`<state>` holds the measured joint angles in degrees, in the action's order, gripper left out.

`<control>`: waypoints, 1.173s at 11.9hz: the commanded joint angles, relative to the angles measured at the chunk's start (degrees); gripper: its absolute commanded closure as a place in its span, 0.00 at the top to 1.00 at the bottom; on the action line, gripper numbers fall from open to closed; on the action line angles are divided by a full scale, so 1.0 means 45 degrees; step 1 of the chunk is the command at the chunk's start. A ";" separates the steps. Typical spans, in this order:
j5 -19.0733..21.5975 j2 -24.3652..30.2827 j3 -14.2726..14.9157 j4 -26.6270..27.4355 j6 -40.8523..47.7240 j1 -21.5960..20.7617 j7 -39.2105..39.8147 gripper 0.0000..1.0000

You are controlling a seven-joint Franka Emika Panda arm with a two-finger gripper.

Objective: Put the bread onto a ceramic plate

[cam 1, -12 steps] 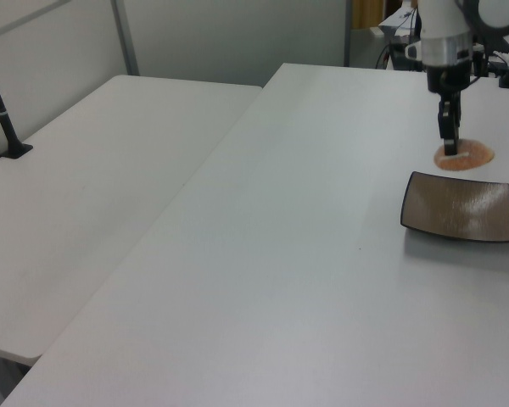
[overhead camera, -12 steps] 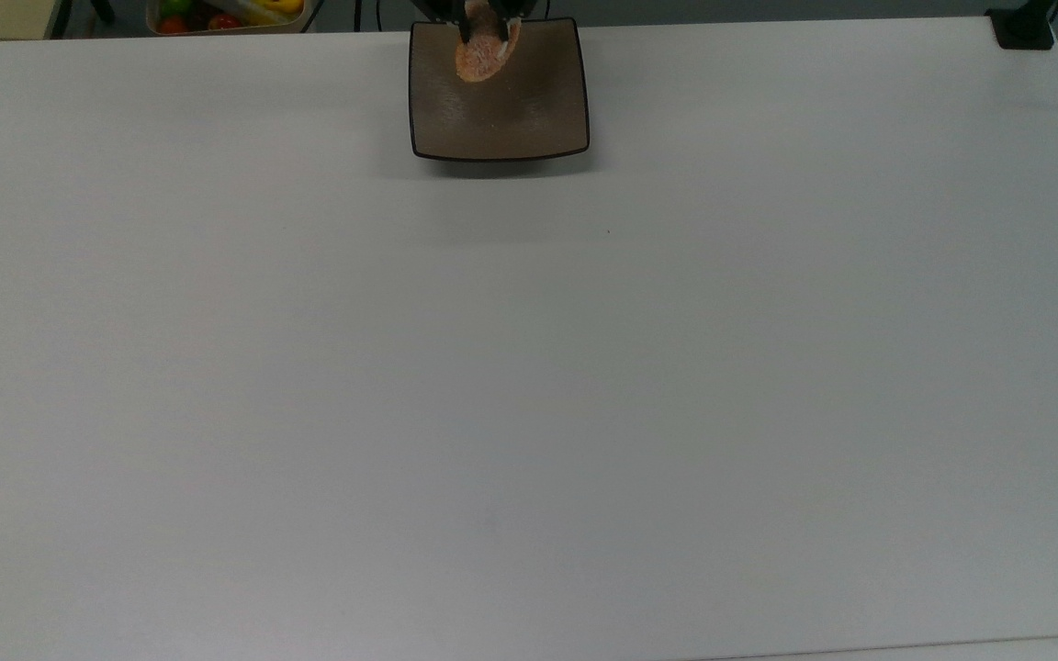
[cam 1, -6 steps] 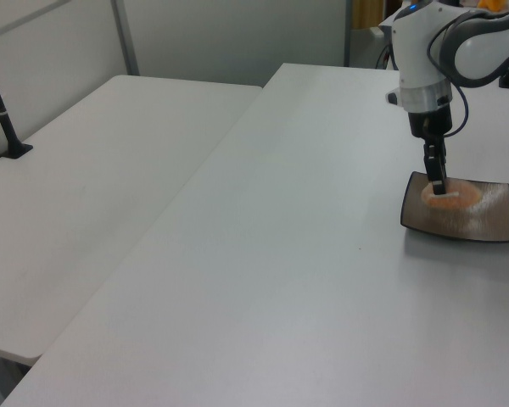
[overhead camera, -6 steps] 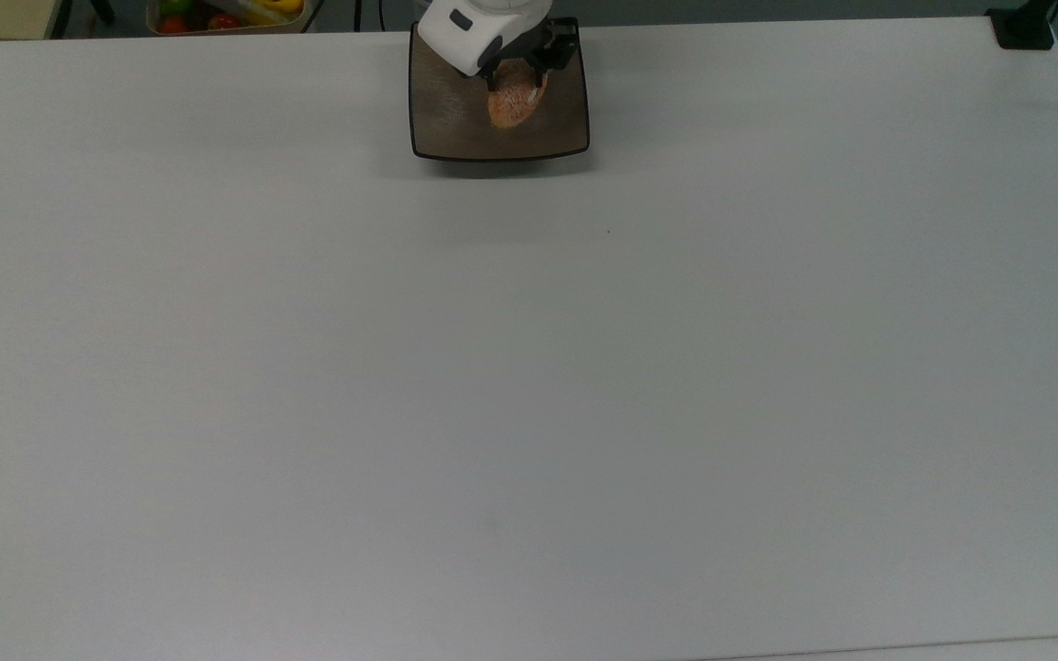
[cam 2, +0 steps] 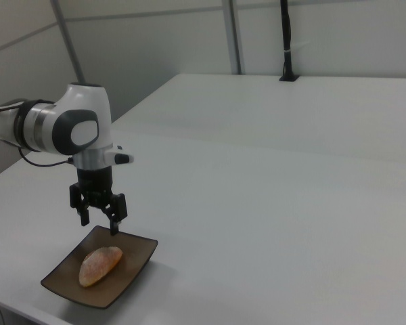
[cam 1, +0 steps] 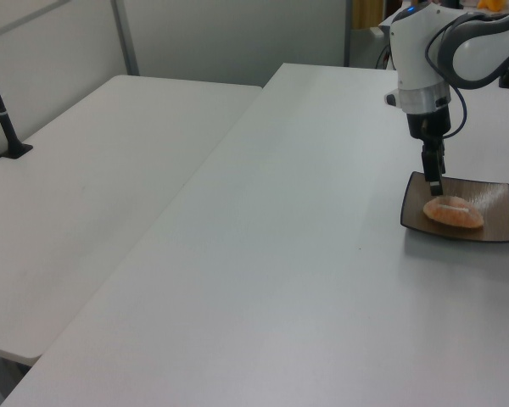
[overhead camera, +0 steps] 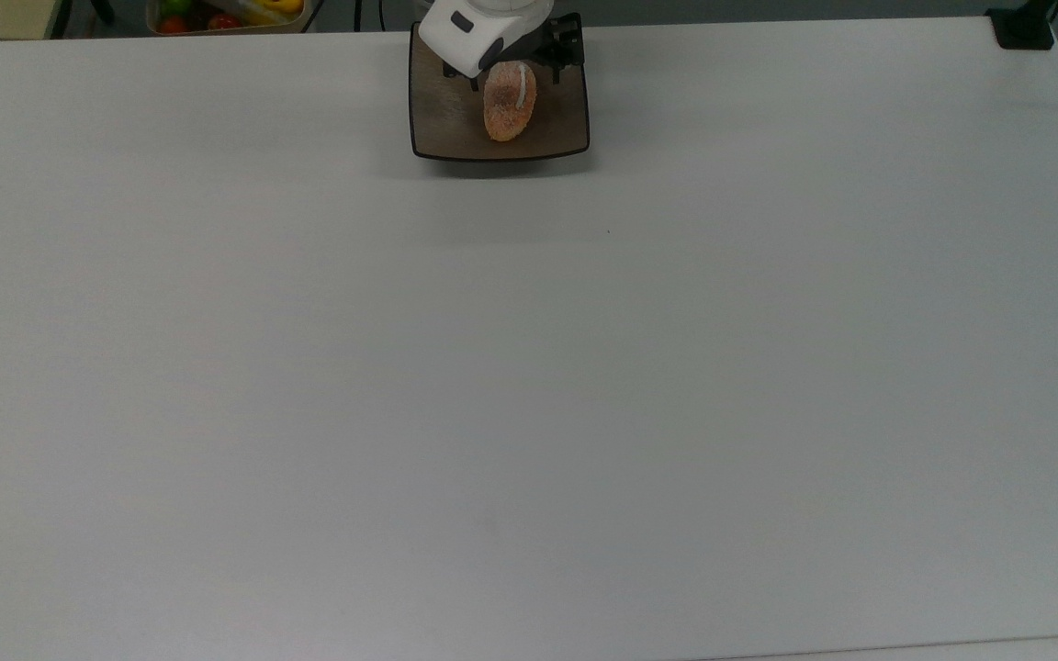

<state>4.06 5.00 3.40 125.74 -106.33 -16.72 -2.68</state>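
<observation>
The bread [overhead camera: 510, 112], an oval orange-brown bun with a white stripe, lies flat on the square brown ceramic plate [overhead camera: 444, 124] near the table's far edge in the top view. In the left view the bread [cam 1: 452, 212] rests mid-plate [cam 1: 497, 197], and the right view shows the bread [cam 2: 100, 265] near the plate's [cam 2: 133, 252] middle. My gripper [cam 2: 99, 224] hangs just above the plate's far side, open, with nothing between its fingers. From the left view the gripper [cam 1: 436, 185] points straight down, clear of the bun. The top view has the gripper [overhead camera: 514, 79] over the bun's far end.
A bin of colourful fruit [overhead camera: 226, 13] sits beyond the table's far edge at the top view's left. A black mount [overhead camera: 1023, 28] stands on the top view's right far corner. A second white table [cam 1: 93, 170] adjoins on the left view's left.
The gripper carried the bun over the plate, let it go and opened. The bun now lies flat on the plate, and the gripper has come down to just above it.
</observation>
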 commanded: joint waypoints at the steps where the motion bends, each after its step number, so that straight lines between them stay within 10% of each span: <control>1: 0.0173 0.0179 0.0045 -0.1683 0.0753 0.0354 -0.0011 1.00; 9: -0.1683 -0.1496 0.0260 -0.7231 0.2651 0.1546 0.0771 1.00; 14: -0.1585 -0.1872 0.0240 -0.7570 0.2866 0.1548 0.0576 1.00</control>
<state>-3.05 -2.83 4.52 93.48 -95.78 -9.55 -0.26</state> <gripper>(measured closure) 0.000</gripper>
